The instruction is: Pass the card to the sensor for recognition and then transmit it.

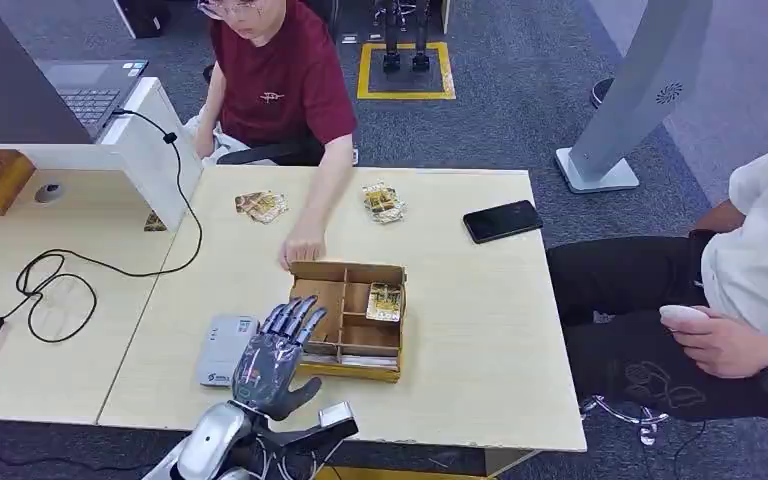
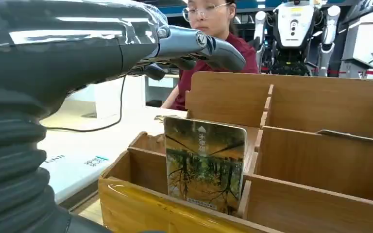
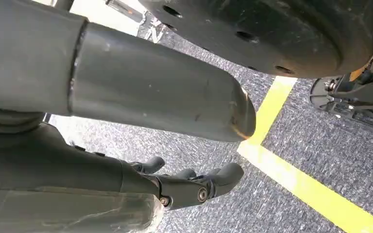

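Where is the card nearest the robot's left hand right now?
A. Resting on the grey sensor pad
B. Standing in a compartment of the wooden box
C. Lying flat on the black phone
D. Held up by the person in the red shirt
B: the left wrist view shows the card standing upright in a slot of the wooden box, with the left hand held open above it, touching nothing.

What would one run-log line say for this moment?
left hand: open, over wooden box | card: upright in box | right hand: hanging, empty

Wooden box (image 1: 352,318) walls and person's hand (image 1: 301,250) around card (image 1: 384,301).
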Available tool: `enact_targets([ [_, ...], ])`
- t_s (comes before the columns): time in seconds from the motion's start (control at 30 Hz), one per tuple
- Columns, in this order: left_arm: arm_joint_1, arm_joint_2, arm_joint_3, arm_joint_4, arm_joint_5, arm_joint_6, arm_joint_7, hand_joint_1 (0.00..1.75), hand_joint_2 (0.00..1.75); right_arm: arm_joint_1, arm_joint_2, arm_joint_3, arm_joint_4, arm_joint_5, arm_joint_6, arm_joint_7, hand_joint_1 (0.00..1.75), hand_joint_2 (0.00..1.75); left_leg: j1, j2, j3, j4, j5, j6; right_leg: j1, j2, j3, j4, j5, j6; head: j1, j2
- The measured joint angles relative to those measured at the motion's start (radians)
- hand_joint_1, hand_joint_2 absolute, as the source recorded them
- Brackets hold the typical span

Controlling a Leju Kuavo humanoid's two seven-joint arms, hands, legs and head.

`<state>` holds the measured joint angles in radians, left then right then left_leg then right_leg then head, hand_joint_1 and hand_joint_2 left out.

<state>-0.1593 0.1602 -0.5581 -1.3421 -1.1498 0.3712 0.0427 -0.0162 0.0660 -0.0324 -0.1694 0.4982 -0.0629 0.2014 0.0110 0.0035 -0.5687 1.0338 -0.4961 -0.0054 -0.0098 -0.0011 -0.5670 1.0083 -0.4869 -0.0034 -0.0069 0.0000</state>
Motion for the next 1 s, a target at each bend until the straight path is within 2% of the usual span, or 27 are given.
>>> enact_targets([
  [0.03,0.0,-0.001,0.002,0.002,0.001,0.0,0.0,0.44,1.75,0.0,0.0,0.0,0.0,0.0,0.0,0.0,0.0,0.0,0.0,0.0,0.0,0.0,0.0,0.0,0.0,0.0,0.0,0.0,0.0,0.0,0.0,0.0],
  [0.07,0.001,-0.002,0.003,0.002,0.005,0.0,0.0,1.5,1.75,0.0,0.0,0.0,0.0,0.0,0.0,0.0,0.0,0.0,0.0,0.0,0.0,0.0,0.0,0.0,0.0,0.0,0.0,0.0,0.0,0.0,0.0,0.0],
  [0.1,0.001,-0.002,0.005,0.002,0.013,0.001,-0.002,1.69,1.75,0.0,0.0,0.0,0.0,0.001,0.0,-0.002,0.0,0.0,0.0,0.0,0.0,0.0,0.0,0.0,0.0,0.0,0.0,0.0,0.0,0.0,0.0,0.0],
  [0.13,0.001,-0.002,0.006,0.002,0.018,0.001,-0.004,1.75,1.75,0.0,0.0,0.0,0.0,0.002,0.0,-0.002,0.0,0.0,0.0,0.0,0.0,0.0,0.0,0.0,0.0,0.0,0.0,0.0,0.0,0.0,0.0,0.0],
  [0.17,0.001,-0.003,0.006,0.002,0.023,0.001,-0.005,1.71,1.75,0.0,0.0,0.0,0.0,0.002,0.0,-0.003,0.0,0.0,0.0,0.0,0.0,0.0,0.0,0.0,0.0,0.0,0.0,0.0,0.0,0.0,0.0,0.0],
  [0.2,0.001,-0.003,0.007,0.002,0.027,-0.001,-0.008,1.52,1.75,0.0,0.0,0.0,0.0,0.003,0.0,-0.003,0.0,0.0,0.0,0.0,0.0,0.0,0.0,0.0,0.0,0.0,0.0,0.0,0.0,0.0,0.0,0.0],
  [0.23,0.001,-0.003,0.008,0.002,0.033,-0.005,-0.012,1.1,1.75,0.0,0.0,0.0,0.0,0.005,0.0,-0.003,0.0,0.0,0.0,0.0,0.0,0.0,0.0,0.0,0.0,0.0,0.0,0.0,0.0,0.0,0.0,0.0],
  [0.27,0.001,-0.003,0.008,0.002,0.037,-0.007,-0.013,1.1,1.75,0.0,0.0,0.0,0.0,0.007,0.0,-0.003,0.0,0.0,0.0,0.0,0.0,0.0,0.0,0.0,0.0,0.0,0.0,0.0,0.0,0.0,0.0,0.0],
  [0.3,0.002,-0.003,0.01,0.002,0.041,-0.01,-0.013,0.94,1.75,0.0,0.0,0.0,0.0,0.013,0.001,-0.003,0.0,0.0,0.0,0.0,0.0,0.0,0.0,0.0,0.0,0.0,0.0,0.0,0.0,0.0,0.0,0.0],
  [0.33,0.002,-0.003,0.011,0.002,0.044,-0.013,-0.014,1.26,1.75,0.0,0.0,-0.001,0.0,0.014,0.001,-0.003,0.0,0.0,0.0,0.0,0.0,0.0,0.0,0.0,0.0,0.0,0.0,0.0,0.0,0.0,0.0,0.0],
  [0.37,0.003,-0.003,0.012,0.002,0.046,-0.014,-0.015,1.34,1.75,0.0,0.0,-0.001,0.0,0.015,0.002,-0.003,0.0,0.0,0.0,0.0,0.0,0.0,0.0,0.0,0.0,0.0,0.0,0.0,0.0,0.0,0.0,0.0],
  [0.7,0.012,-0.003,0.028,0.002,0.072,-0.026,-0.024,1.34,1.75,0.0,0.0,-0.003,0.0,0.015,0.003,-0.004,0.0,0.0,0.0,0.0,0.0,0.0,0.0,0.0,0.0,0.0,0.0,0.0,0.0,0.0,0.0,0.0],
  [0.73,0.012,-0.003,0.028,0.002,0.072,-0.026,-0.024,1.47,1.75,0.0,0.0,-0.003,0.0,0.015,0.003,-0.004,0.0,0.0,0.0,0.0,0.0,0.0,0.0,0.0,0.0,0.0,0.0,0.0,0.0,0.0,0.0,0.0],
  [0.83,0.012,-0.003,0.029,0.002,0.072,-0.027,-0.024,1.61,1.75,0.0,0.0,-0.006,0.0,0.015,0.003,-0.004,0.0,0.0,0.0,0.0,0.0,0.0,0.0,0.0,0.0,0.0,0.0,0.0,0.0,0.0,0.0,0.0],
  [0.97,0.012,-0.003,0.029,0.002,0.082,-0.035,-0.033,1.71,1.75,0.0,0.0,-0.009,0.0,0.017,0.004,-0.005,0.0,0.0,0.0,0.0,0.0,0.0,0.0,0.0,0.0,0.0,0.0,0.0,0.0,0.0,0.0,0.0],
  [1.0,0.012,-0.003,0.029,0.002,0.084,-0.036,-0.034,1.68,1.75,0.0,0.0,-0.01,0.0,0.017,0.004,-0.005,0.0,0.0,0.0,0.0,0.0,0.0,0.0,0.0,0.0,0.0,0.0,0.0,0.0,0.0,0.0,0.0],
])
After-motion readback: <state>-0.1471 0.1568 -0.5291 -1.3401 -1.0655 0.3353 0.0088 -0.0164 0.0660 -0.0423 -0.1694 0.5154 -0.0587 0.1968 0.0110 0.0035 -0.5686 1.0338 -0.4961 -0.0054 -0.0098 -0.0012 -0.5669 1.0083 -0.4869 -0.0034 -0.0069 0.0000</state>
